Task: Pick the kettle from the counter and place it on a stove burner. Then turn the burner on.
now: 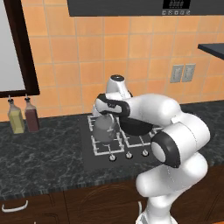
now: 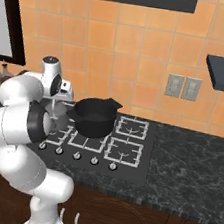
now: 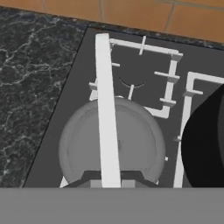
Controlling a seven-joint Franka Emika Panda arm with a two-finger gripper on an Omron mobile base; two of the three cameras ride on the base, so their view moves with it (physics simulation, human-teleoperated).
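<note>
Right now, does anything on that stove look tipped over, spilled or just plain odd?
Nothing is spilled or tipped over. The kettle is upright over the cooktop's left side, its handle running up into the hand. The black pot sits upright beside it.

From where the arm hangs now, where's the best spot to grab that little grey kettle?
Probably the kettle's thin arched handle, taken from straight above at its top. It bridges the squat round body, which looks too wide for the pincer; the black pot crowds one side.
</note>
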